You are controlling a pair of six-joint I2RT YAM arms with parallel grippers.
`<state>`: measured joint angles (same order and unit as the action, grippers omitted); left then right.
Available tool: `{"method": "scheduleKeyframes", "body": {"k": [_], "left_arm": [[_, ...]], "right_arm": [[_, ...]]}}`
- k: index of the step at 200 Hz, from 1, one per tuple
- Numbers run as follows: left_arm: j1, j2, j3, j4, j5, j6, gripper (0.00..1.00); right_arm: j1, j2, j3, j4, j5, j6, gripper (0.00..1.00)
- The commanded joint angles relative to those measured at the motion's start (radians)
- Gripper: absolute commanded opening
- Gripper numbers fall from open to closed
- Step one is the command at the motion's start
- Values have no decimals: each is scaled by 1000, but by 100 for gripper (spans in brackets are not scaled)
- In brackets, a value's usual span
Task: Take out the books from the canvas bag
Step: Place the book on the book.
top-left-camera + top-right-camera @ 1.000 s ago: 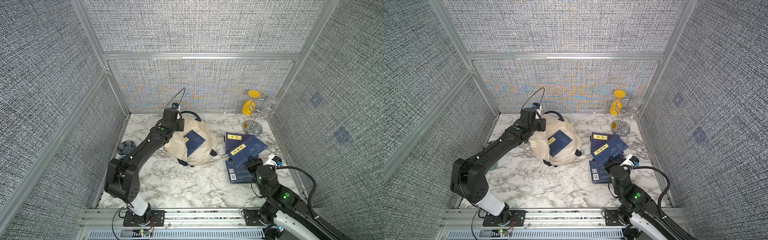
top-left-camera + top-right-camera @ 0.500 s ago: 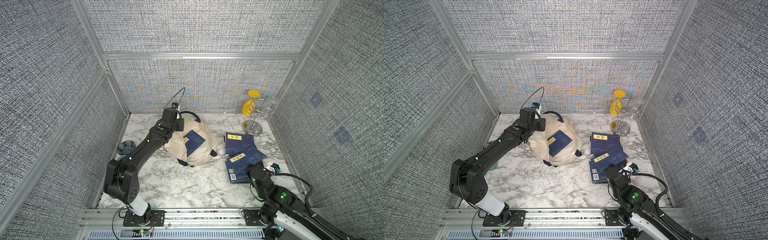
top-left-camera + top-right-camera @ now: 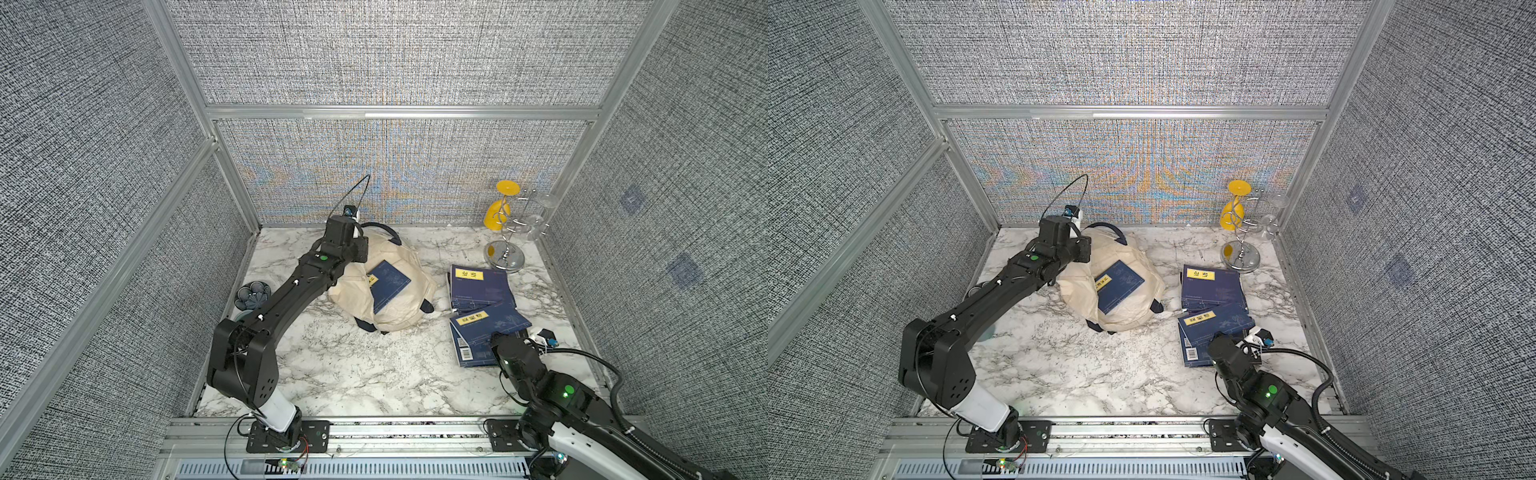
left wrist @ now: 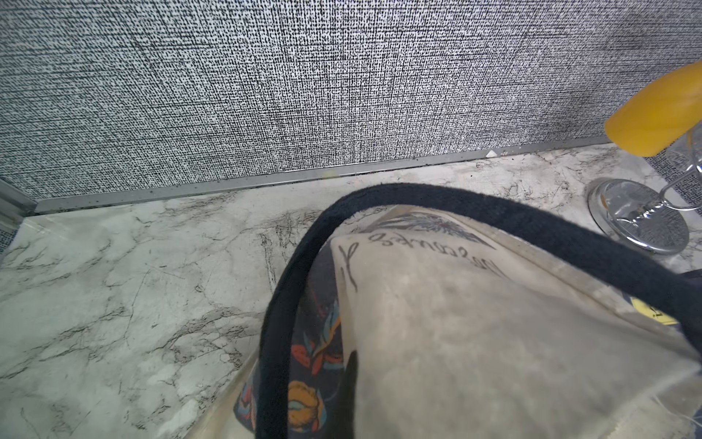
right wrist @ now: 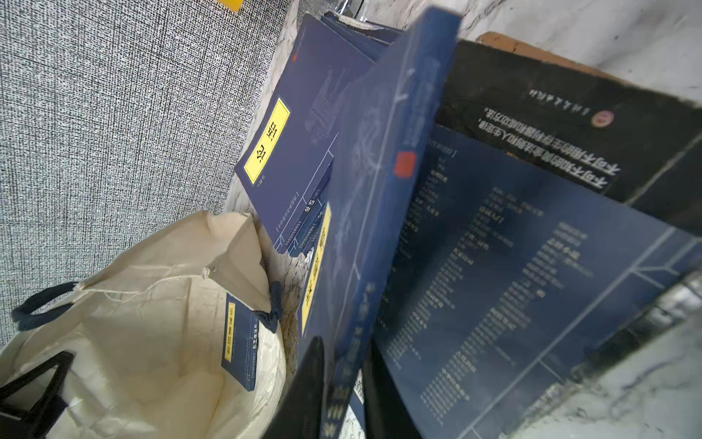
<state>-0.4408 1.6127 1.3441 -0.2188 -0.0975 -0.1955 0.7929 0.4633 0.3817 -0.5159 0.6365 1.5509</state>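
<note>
The left arm reached in a long, low slant from its base at the near left of the table to the far left rim of the canvas bag. Its wrist was bent down over the cloth. The right arm stayed folded close to its base at the near right, forearm low, aimed at the near edge of the pile of books. The bag lay slumped on its side in the middle of the table, mouth gaping toward the right arm, one navy handle arching over its far side. One book sat inside the mouth, its long axis running from near left to far right and its yellow label at the left end. The other books lay just right of the bag. The far book lay flat with its label along the far edge, and a skewed book lay over a barcode-side-up book. The left tool was clenched, seemingly on a fold of the bag's cloth, though its fingers were hidden. The right tool stood slightly apart astride the near edge of the skewed book, which was tilted and blurred in the right wrist view. I could not tell whether the tool gripped it or had let go.
</note>
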Motion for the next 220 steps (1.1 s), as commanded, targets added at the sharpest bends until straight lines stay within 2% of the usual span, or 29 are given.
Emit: {"method": "scheduleKeyframes", "body": {"k": [1,45,80,106,126,144,175,196,220], "left_arm": [[1,0,10,-8,5,-1,0],[1,3,13,-13,4,1,0],[2,3,15,-16,4,1,0],[2,1,16,-13,11,-1,0],[1,1,15,-12,15,-3,0],[1,-2,12,-8,16,-3,0],[1,-5,9,-3,26,-5,0],[1,-11,6,2,33,-10,0],[1,-16,1,7,33,-10,0]], "right_arm": [[12,-16,18,-69,20,27,27],[27,-29,57,-163,14,49,30],[41,-48,91,-190,28,16,30],[48,-51,66,-11,28,-184,33],[52,-14,40,197,4,-362,49],[54,55,66,302,-48,-482,53],[58,219,154,353,-118,-564,56],[58,326,214,349,-153,-569,68],[70,400,252,426,-220,-634,71]]}}
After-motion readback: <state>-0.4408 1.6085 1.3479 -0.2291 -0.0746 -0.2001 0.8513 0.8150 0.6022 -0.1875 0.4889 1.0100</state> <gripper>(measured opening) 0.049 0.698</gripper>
